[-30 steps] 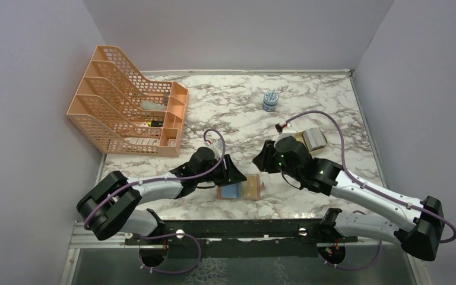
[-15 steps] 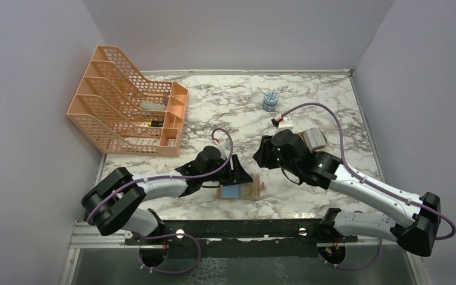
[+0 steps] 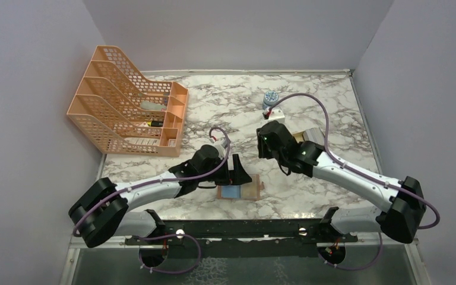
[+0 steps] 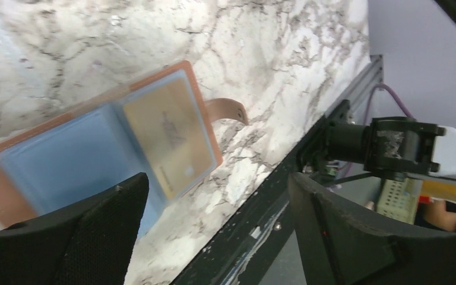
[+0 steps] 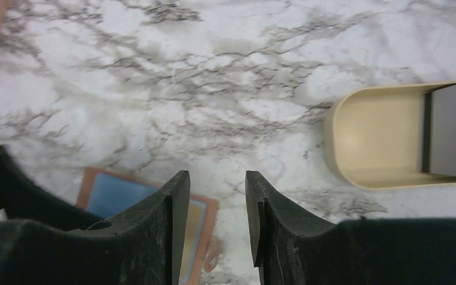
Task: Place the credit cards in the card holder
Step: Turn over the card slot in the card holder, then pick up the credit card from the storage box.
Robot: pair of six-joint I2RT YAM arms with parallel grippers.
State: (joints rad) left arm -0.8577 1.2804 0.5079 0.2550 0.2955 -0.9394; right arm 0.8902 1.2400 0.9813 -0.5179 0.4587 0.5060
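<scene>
The card holder [image 3: 241, 191] lies open and flat near the table's front edge, with its strap [image 4: 228, 110] curled at its right side. A light blue card [image 4: 65, 160] sits in its left sleeve and a gold-brown card [image 4: 166, 133] in its right sleeve. No grey card shows. My left gripper [image 3: 241, 173] hangs just behind the holder, wide open and empty [image 4: 219, 208]. My right gripper [image 3: 267, 142] is farther back and to the right, its jaws a little apart and empty [image 5: 218, 196]. The holder shows below it in the right wrist view [image 5: 116, 193].
A beige oval tray [image 3: 300, 138] with a grey block [image 5: 454, 127] sits just right of my right gripper. A small blue-white jar [image 3: 269, 101] stands farther back. An orange mesh file rack [image 3: 127, 110] fills the back left. A black rail [image 3: 243, 228] runs along the front edge.
My right gripper has drawn back from the card holder toward the tray. My left gripper has risen slightly, close behind the holder. The holder and its cards have not moved.
</scene>
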